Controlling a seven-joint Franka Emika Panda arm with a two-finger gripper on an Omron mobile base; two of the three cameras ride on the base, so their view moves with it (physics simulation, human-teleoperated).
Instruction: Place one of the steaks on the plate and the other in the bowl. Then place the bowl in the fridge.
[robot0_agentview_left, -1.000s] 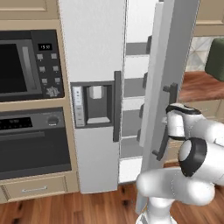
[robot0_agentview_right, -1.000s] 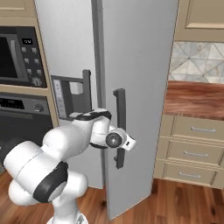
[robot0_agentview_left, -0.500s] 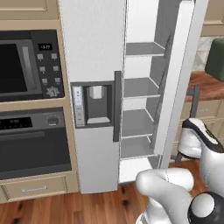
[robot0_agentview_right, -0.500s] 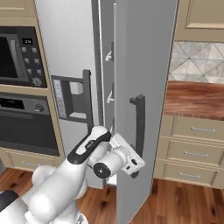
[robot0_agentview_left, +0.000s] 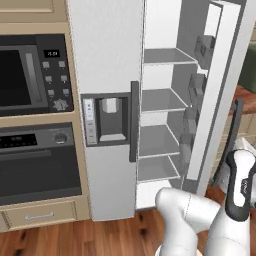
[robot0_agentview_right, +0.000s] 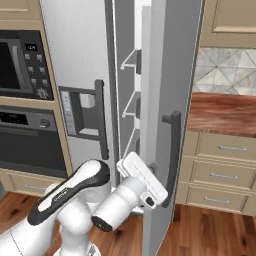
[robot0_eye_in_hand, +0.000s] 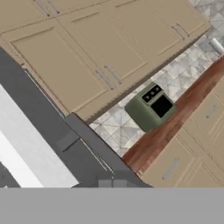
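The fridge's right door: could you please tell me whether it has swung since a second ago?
Yes. The right door has swung wider open, away from the closed left door, baring the grey shelves inside the fridge.

We see the fridge (robot0_agentview_right: 85, 55) with its right door (robot0_agentview_right: 167, 100) swung open, our gripper (robot0_agentview_right: 161, 196) closed at that door's dark handle (robot0_agentview_right: 174, 150).

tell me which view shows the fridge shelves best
The left base view: the open door leaves the grey fridge shelves facing the camera, four levels, all bare. The right base view sees them edge-on through the gap beside the door. The hand view shows the door's handle, no shelves.
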